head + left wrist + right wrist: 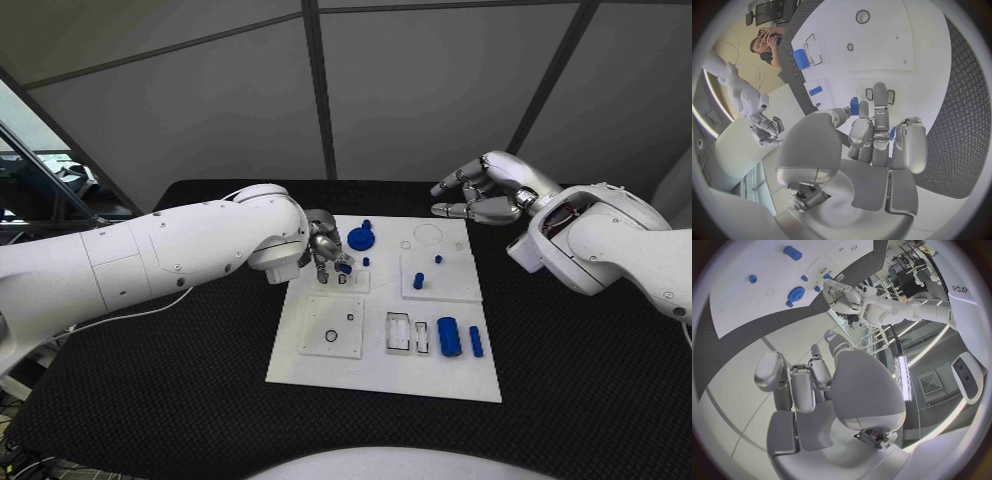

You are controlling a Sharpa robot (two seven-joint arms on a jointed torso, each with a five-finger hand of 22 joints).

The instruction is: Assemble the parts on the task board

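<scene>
So the left hand (320,255) is down over the task board (378,385) near its left edge, fingers pinching a small blue part (343,268) right above a slot, probably lining it up to push in. The right hand (483,195) hangs off the board's far right corner, fingers curled, holding nothing, likely just keeping clear. Whether the part has touched the slot is hidden by the fingers.

1 white task board (378,372) lies on 1 black table (577,380). 8 blue parts can be counted: 1 small piece (343,267) at the left hand's fingertips, 1 round disc (361,238), 4 small pegs (418,281), 1 thick cylinder (449,336) and 1 thin bar (476,341).
</scene>
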